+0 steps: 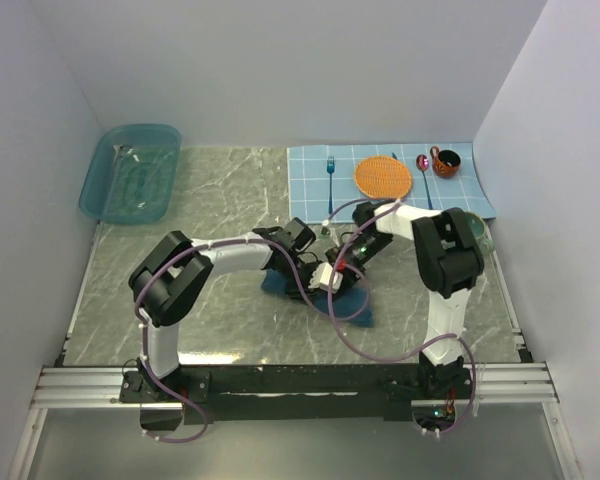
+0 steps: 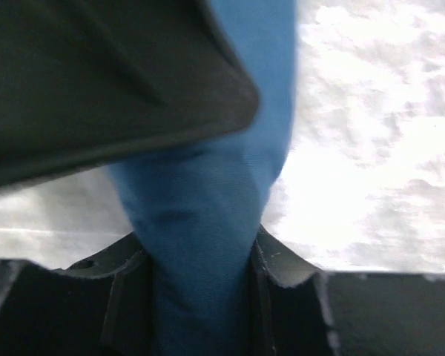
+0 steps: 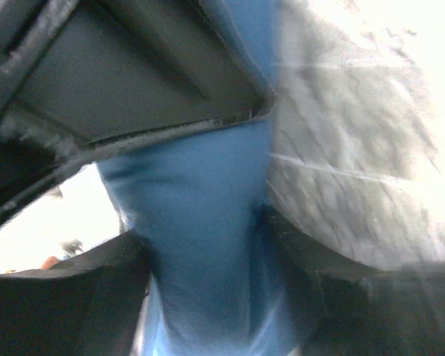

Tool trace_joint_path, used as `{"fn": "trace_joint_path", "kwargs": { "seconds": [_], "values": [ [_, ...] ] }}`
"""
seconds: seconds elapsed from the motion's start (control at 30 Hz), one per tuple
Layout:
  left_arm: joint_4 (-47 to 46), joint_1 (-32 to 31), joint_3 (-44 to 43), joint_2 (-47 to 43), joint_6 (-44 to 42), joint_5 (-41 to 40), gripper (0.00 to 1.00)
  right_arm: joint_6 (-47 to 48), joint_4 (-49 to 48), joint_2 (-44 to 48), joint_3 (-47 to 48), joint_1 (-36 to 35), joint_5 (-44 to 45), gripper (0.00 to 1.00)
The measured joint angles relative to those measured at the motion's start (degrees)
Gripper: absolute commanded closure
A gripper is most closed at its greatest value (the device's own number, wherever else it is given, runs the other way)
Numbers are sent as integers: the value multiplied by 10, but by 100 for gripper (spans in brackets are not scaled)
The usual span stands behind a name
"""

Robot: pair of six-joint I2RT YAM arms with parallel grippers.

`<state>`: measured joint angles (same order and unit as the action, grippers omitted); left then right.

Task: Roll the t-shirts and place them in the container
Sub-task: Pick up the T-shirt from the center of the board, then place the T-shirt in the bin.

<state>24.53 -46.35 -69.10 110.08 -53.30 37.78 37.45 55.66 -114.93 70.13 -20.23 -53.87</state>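
Note:
The dark teal-blue t-shirt (image 1: 348, 306) lies bunched in a narrow strip in the middle of the marbled table, mostly hidden under both arms. My left gripper (image 1: 302, 284) comes in from the left and is shut on a fold of the t-shirt (image 2: 208, 222), which fills the gap between its jaws. My right gripper (image 1: 332, 278) comes in from the right, close against the left one, and is opening, with its jaws wide around another fold of the t-shirt (image 3: 200, 222). In each wrist view the other gripper's dark body looms just above the cloth.
A see-through teal plastic tub (image 1: 132, 172) stands at the far left. A light blue gridded placemat (image 1: 320, 185) at the far right carries a blue fork (image 1: 331, 170), an orange plate (image 1: 383, 177), a spoon (image 1: 423, 172) and an orange cup (image 1: 445, 161).

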Motion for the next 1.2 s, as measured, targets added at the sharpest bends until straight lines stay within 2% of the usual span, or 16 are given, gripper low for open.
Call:
{"fn": "trace_joint_path", "kwargs": {
  "seconds": [0.03,0.1,0.23,0.4,0.5,0.6,0.77,0.93,1.07,1.2],
  "values": [
    [20,-1,2,-5,-2,5,99,1,13,6,5,15,-17,0],
    [27,-4,-3,-5,-4,2,99,14,20,26,18,31,6,0],
    [61,14,-11,-10,-10,-1,99,38,59,39,117,79,30,0],
    [157,101,-93,-19,11,-26,99,25,59,87,216,165,50,0],
    [190,159,-180,-19,44,-48,99,2,51,120,219,197,64,0],
    [194,214,-247,-23,90,-79,99,-28,38,137,200,198,75,0],
    [191,306,-319,-22,205,-172,99,-66,33,139,175,191,94,0],
    [177,424,-428,4,332,-262,99,-87,28,139,173,191,115,0],
    [154,505,-476,25,398,-345,99,-102,25,139,167,190,127,0],
    [129,535,-496,51,424,-447,99,-108,25,139,165,188,143,0]
  ]
}}
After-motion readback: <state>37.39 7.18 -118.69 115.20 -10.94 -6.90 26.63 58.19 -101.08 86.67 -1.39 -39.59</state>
